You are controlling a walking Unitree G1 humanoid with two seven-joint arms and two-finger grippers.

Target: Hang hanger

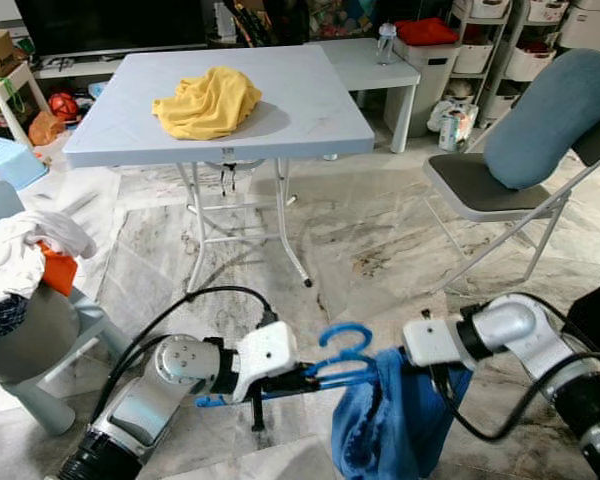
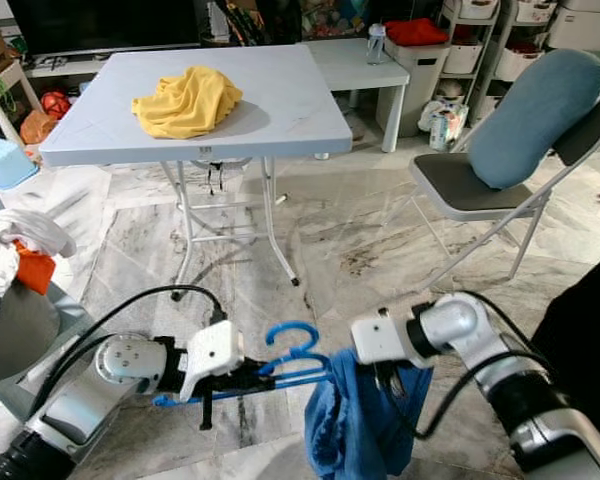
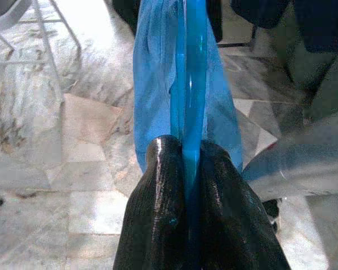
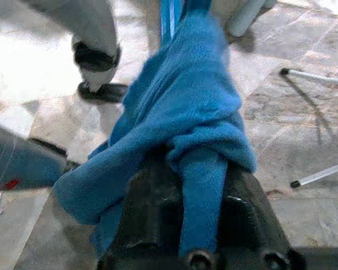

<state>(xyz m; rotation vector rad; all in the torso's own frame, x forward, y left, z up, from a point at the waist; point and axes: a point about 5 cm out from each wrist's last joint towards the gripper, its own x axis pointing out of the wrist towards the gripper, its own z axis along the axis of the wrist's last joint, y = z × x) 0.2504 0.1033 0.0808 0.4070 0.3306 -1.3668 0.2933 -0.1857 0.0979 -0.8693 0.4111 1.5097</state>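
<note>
Left wrist view shows my left pincer (image 3: 186,163) clamped on the blue hanger (image 3: 190,84); the right wrist view shows my right pincer (image 4: 200,169) gripping the blue cloth (image 4: 186,107).

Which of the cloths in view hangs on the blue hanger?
The blue cloth, draped over the hanger between the left gripper and right gripper. The yellow cloth lies on the table.

A lived-in home: marble floor (image 1: 380,240), folding counter (image 1: 310,110) with yellow cloth (image 1: 208,102), folding chair (image 1: 480,190), laundry basket (image 1: 25,330), storage shelves (image 1: 500,40).

left claw (image 1: 310,381) clamped, arm low | right claw (image 4: 200,185) clamped
</note>
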